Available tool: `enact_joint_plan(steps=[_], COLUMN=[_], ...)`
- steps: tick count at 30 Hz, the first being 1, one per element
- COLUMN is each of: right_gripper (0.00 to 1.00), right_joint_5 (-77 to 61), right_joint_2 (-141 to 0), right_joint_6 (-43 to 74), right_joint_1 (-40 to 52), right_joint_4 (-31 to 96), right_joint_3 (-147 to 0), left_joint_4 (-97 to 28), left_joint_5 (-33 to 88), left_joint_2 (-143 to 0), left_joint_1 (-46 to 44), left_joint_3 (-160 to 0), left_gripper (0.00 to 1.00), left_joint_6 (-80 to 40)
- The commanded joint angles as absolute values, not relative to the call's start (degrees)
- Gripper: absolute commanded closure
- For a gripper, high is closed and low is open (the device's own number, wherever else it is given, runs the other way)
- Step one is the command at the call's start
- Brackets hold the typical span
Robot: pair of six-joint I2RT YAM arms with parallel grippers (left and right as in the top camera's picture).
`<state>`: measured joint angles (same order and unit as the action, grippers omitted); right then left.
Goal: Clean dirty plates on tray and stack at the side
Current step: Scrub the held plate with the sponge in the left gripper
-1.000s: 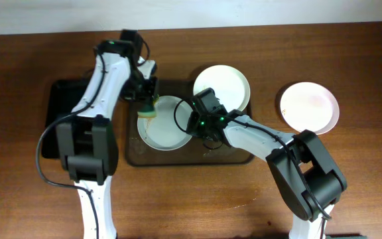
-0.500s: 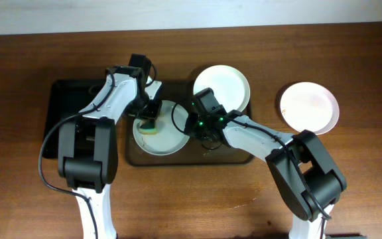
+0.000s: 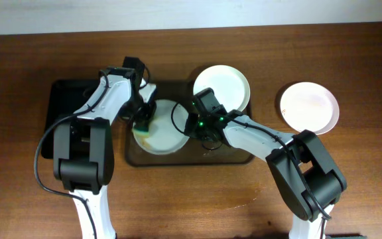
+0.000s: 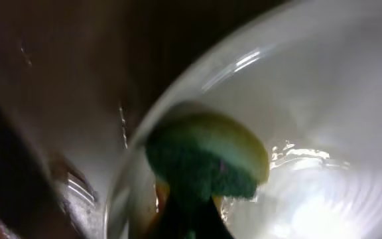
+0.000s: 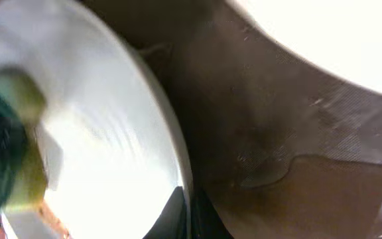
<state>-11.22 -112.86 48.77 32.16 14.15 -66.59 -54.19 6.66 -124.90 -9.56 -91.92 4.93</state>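
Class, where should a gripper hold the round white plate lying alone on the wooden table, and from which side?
Likely the left rim of the round white plate, from the left: it lies flat and shallow, so only its edge offers grip.

A dark brown wooden worktop (image 3: 197,206) filled the overhead view, its grain running sideways. A white strip (image 3: 244,12) ran along its far edge. The light was even, the shadows soft.
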Motion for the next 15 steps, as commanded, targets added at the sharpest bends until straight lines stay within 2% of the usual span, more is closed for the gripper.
enact_joint_plan(steps=[1,3,7,12,15], right_gripper=[0.96,0.96,0.96,0.96,0.96], right_joint_5=[-9.0,-9.0,-8.5,-8.4,-8.4], right_joint_2=[-113.9,-113.9,-113.9,-113.9,-113.9], right_joint_6=[49.8,49.8,49.8,49.8,49.8], right_joint_1=[31.4,31.4,31.4,31.4,31.4], right_joint_4=[14.6,14.5,14.5,14.5,14.5], right_joint_3=[-67.1,-67.1,-67.1,-67.1,-67.1], left_joint_4=[-44.1,-35.9,-28.5,-36.8,-43.3], left_joint_5=[2.2,-5.0,-15.2,-25.4,-26.7], left_joint_2=[-130.4,-130.4,-130.4,-129.4,-128.9], left_joint_1=[-9.8,-11.2,-13.8,-16.4,-16.6], left_joint_3=[-84.6,-79.4,-73.4,-74.1,-74.8], left_gripper=[1.00,0.99,1.00,0.99,0.99], left_joint_6=[-4.8,-8.5,-15.0,-27.5,-32.4])
